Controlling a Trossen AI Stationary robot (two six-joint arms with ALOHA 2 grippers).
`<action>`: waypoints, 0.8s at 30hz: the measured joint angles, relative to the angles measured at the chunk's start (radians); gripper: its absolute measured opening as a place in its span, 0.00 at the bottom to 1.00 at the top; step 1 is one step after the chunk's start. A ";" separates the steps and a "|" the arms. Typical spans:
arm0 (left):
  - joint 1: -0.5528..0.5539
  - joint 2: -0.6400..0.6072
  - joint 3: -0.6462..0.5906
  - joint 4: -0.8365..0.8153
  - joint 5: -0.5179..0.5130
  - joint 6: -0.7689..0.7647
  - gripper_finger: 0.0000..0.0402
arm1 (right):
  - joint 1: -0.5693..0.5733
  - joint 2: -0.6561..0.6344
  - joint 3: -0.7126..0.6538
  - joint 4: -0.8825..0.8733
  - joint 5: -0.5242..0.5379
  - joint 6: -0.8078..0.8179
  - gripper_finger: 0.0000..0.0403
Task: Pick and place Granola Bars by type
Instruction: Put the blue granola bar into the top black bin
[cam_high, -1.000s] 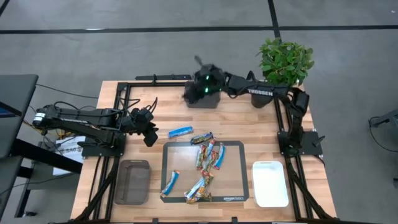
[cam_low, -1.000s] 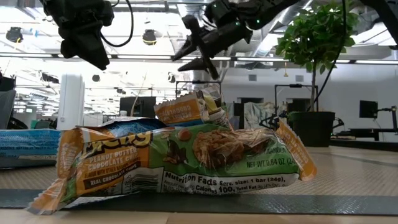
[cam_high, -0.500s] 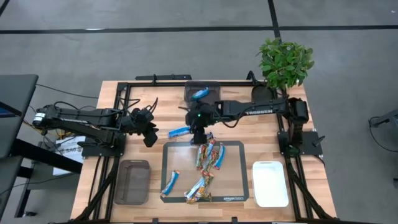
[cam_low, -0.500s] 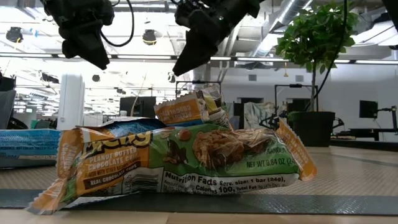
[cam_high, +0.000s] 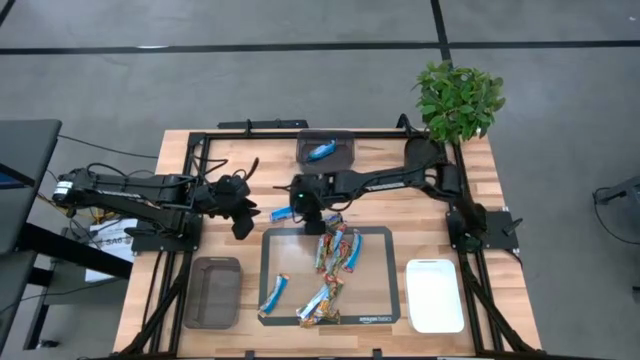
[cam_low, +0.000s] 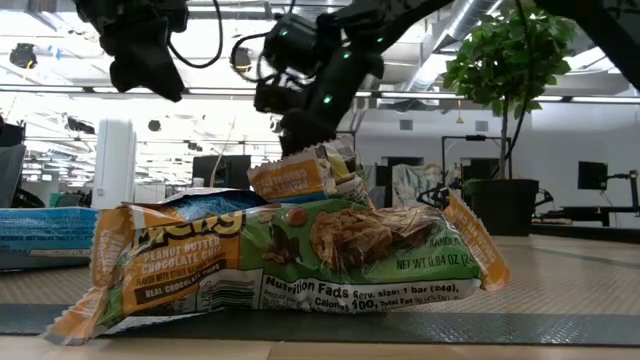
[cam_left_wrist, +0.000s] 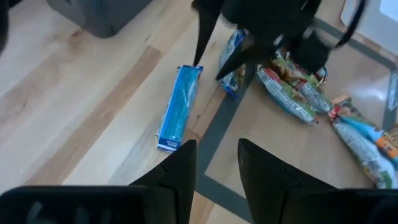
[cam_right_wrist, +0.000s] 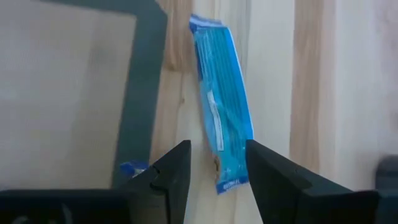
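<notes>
One blue bar (cam_high: 290, 211) lies flat on the bare wood just beyond the mat's far-left corner. My right gripper (cam_right_wrist: 217, 177) is open and points down over it, a finger on either side of the bar's (cam_right_wrist: 221, 118) right end, apart from it. Another blue bar (cam_high: 320, 151) lies in the dark tray (cam_high: 343, 160) at the far edge. Several red, green and blue bars (cam_high: 335, 252) lie in a loose heap on the grey mat (cam_high: 380, 300). My left gripper (cam_left_wrist: 214, 162) is open and hovers to the left of the blue bar (cam_left_wrist: 177, 106).
An empty dark tray (cam_high: 212, 292) sits near-left of the mat and a white tray (cam_high: 435, 295) near-right. A potted plant (cam_high: 458, 100) stands at the far-right corner. Black frame rails (cam_high: 195, 190) run along the table's sides. Bare wood lies between the mat and the far tray.
My right gripper has swung from over the far dark tray toward the near edge and a little left, and has come down over the blue bar on the wood. A blue bar now shows in the far tray, where the gripper had covered it.
</notes>
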 joint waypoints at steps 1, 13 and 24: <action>0.000 0.000 0.000 0.000 0.002 -0.009 0.27 | -0.001 0.017 0.022 -0.021 0.001 -0.005 0.36; 0.000 0.000 0.000 -0.004 0.019 -0.047 0.27 | -0.010 0.176 0.216 -0.161 0.046 -0.054 0.37; 0.000 0.000 0.000 -0.012 0.021 -0.055 0.27 | -0.014 0.211 0.222 -0.218 0.030 -0.054 0.34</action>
